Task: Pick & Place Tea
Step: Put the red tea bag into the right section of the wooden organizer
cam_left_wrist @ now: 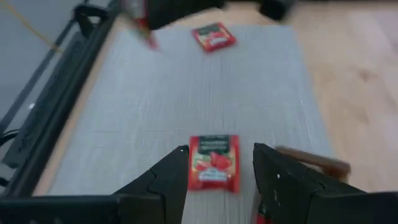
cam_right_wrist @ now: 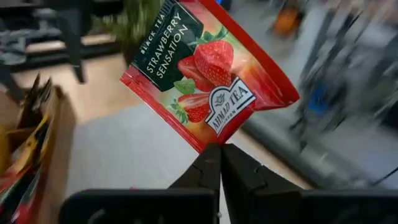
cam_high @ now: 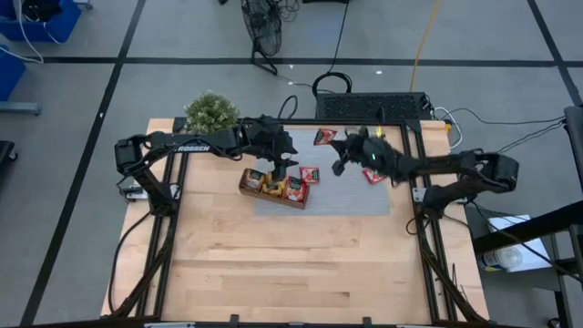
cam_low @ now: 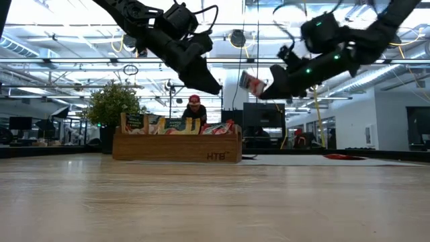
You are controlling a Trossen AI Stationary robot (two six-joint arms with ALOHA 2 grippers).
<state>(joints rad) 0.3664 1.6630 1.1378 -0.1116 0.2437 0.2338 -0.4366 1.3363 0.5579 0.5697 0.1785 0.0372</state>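
Right pincer (cam_right_wrist: 219,163) pinched on glossy square red foil sachet (cam_right_wrist: 208,68), airborne.

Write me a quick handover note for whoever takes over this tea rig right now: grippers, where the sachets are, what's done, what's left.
Right gripper: shut on a red strawberry sachet, lifted above the mat.
Left gripper: open, empty, over a red sachet on the mat beside the wooden tray.
Done: several sachets stand in the tray.
Left: place the held one, then collect the loose red sachets on the grey mat.
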